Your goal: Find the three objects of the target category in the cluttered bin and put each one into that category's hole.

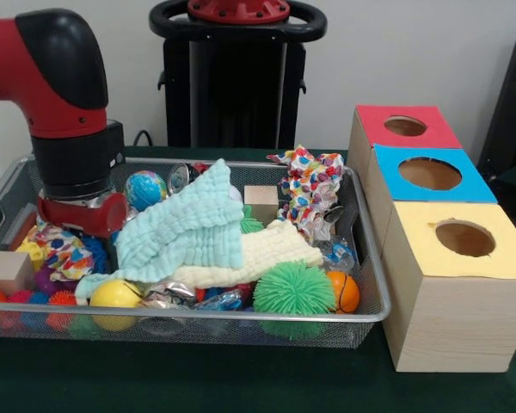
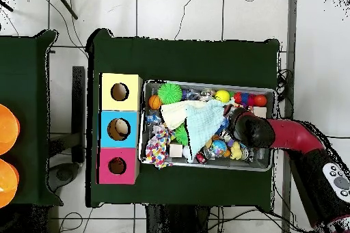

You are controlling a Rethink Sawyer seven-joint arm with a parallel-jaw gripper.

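A wire mesh bin (image 1: 241,317) holds a jumble of toys. A light blue cloth (image 1: 189,228) lies over a cream cloth (image 1: 258,258) in the middle. Round it I see a green spiky ball (image 1: 294,288), an orange ball (image 1: 346,291), a yellow ball (image 1: 114,295), a globe ball (image 1: 145,189), a wooden block (image 1: 261,202) and a polka-dot cloth (image 1: 311,194). My gripper (image 1: 79,215) is down in the bin's left end among the toys, its tip hidden by clutter. From overhead the gripper (image 2: 243,126) sits beside the blue cloth (image 2: 204,122).
Three wooden boxes stand right of the bin, each with a round hole: red top (image 1: 405,126), blue top (image 1: 430,174), yellow top (image 1: 465,238). A second wooden block (image 1: 4,268) lies at the bin's left end. The bin's rim (image 2: 205,84) surrounds the arm.
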